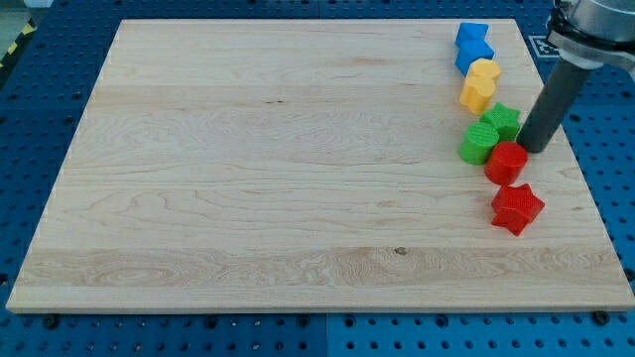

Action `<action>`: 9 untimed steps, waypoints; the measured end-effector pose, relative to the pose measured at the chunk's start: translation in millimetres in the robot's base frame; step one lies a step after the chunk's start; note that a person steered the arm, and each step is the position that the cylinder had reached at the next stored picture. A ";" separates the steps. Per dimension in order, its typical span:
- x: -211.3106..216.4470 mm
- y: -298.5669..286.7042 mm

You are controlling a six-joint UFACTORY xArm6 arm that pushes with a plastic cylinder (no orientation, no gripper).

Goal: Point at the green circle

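Most of the task looks done: my tip [533, 149] is placed at the view's right, near the green circle [478, 143], with a green star [502, 121] and red block [507, 162] between. No fingers are fitted.

Pale wooden board [248, 149], blue perforated table [40, 99]

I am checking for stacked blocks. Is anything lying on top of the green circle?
Nothing lies on the green circle; its top is bare. My tip stands to its right, beside the red circle.
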State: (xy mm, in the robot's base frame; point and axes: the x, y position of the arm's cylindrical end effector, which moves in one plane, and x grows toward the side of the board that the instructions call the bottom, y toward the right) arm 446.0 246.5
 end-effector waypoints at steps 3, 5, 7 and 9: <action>88.2 0.0; 145.2 -0.1; 136.3 -75.7; 77.6 -140.6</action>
State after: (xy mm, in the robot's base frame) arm 523.5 105.9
